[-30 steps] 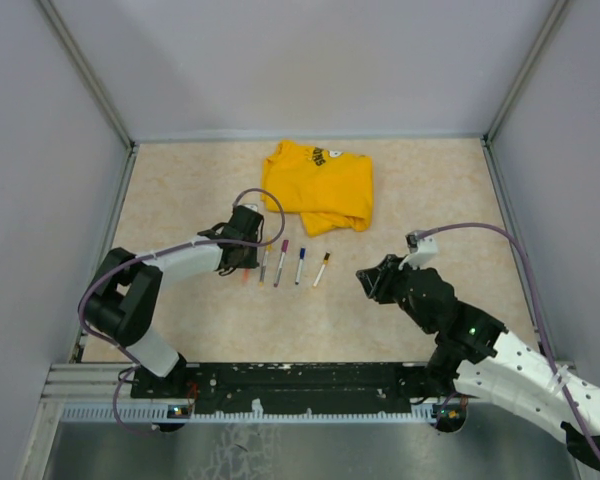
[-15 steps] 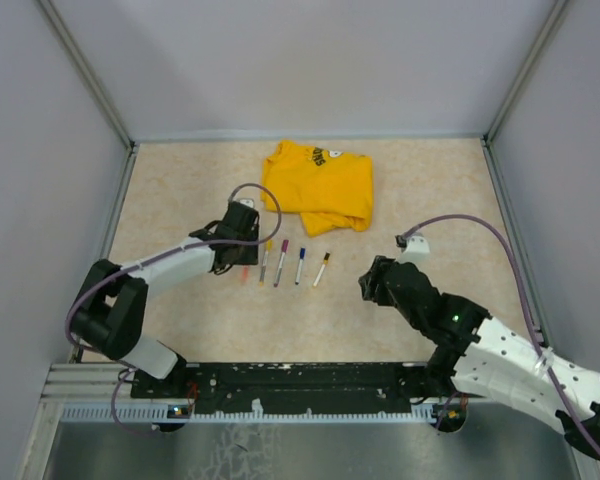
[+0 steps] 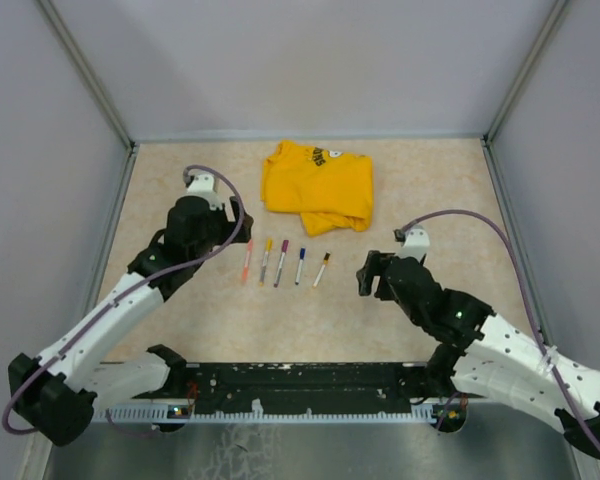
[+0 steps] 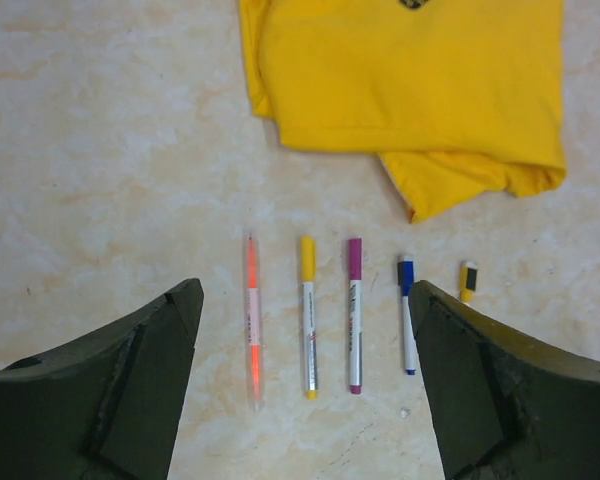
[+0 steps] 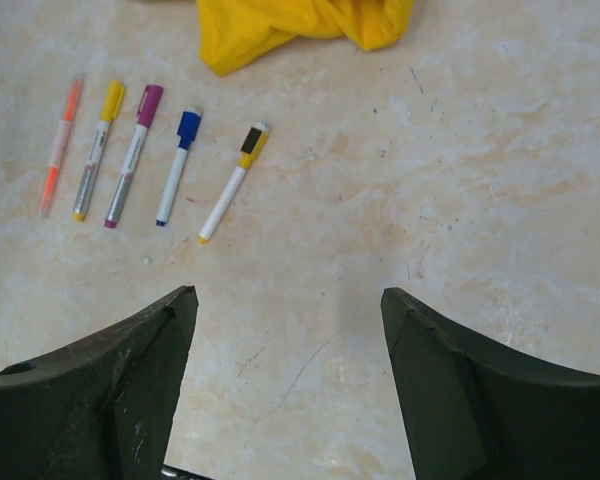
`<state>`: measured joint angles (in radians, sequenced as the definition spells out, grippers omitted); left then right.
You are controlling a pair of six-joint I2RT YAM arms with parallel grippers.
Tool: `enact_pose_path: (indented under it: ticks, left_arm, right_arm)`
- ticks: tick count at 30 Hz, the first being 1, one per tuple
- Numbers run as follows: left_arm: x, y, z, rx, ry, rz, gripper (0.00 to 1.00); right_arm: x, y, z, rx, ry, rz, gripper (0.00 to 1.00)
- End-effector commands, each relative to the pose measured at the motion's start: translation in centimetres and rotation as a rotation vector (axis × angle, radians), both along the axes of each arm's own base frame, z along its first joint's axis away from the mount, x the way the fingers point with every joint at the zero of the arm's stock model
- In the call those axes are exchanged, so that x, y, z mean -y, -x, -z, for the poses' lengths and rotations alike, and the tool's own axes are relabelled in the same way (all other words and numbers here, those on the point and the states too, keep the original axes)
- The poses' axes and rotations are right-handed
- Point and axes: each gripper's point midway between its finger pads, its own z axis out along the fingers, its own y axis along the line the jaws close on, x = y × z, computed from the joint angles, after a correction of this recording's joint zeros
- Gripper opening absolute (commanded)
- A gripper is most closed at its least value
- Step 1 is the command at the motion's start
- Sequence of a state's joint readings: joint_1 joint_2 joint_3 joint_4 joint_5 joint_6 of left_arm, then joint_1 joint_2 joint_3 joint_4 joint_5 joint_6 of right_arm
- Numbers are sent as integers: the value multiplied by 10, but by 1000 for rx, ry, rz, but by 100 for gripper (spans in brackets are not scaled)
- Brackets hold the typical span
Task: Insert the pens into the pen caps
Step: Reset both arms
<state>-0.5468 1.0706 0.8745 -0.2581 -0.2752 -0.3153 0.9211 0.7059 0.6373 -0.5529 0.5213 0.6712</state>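
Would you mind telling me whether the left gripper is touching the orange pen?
Apart. The left wrist view shows the orange pen lying flat between the left gripper's open fingers, with bare table on its left and the other pens on its right.

You have bare table on the near side of the row of pens and off both its ends, where the left gripper and right gripper hang apart from it. Behind the row the folded yellow T-shirt lies near the pens' far ends and narrows that side; the walls stand well apart.
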Motion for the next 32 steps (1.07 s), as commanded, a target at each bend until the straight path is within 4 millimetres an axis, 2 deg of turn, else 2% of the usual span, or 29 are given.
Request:
enact_pose_path:
  ticks: [1, 4, 8, 15, 21, 26, 32]
  left_arm:
    - [-11, 8, -38, 119, 40, -7, 91]
    - [-25, 17, -53, 161, 53, -52, 99]
    - [-36, 32, -67, 203, 67, -62, 100]
    - [-63, 49, -65, 253, 39, -124, 100]
    - [-77, 61, -61, 284, 30, -151, 100]
    - [-81, 64, -53, 275, 23, -162, 100]
    - [-82, 66, -46, 269, 29, -172, 100]
  right_arm:
    - [12, -10, -49, 178, -61, 36, 75]
    - [24, -11, -59, 230, -60, 68, 76]
    - [36, -9, -65, 256, -17, 76, 76]
    - [50, -10, -72, 309, -14, 121, 77]
    - [57, -9, -73, 331, -25, 150, 78]
    - [68, -10, -68, 316, -11, 219, 78]
    - [65, -11, -65, 311, -23, 213, 78]
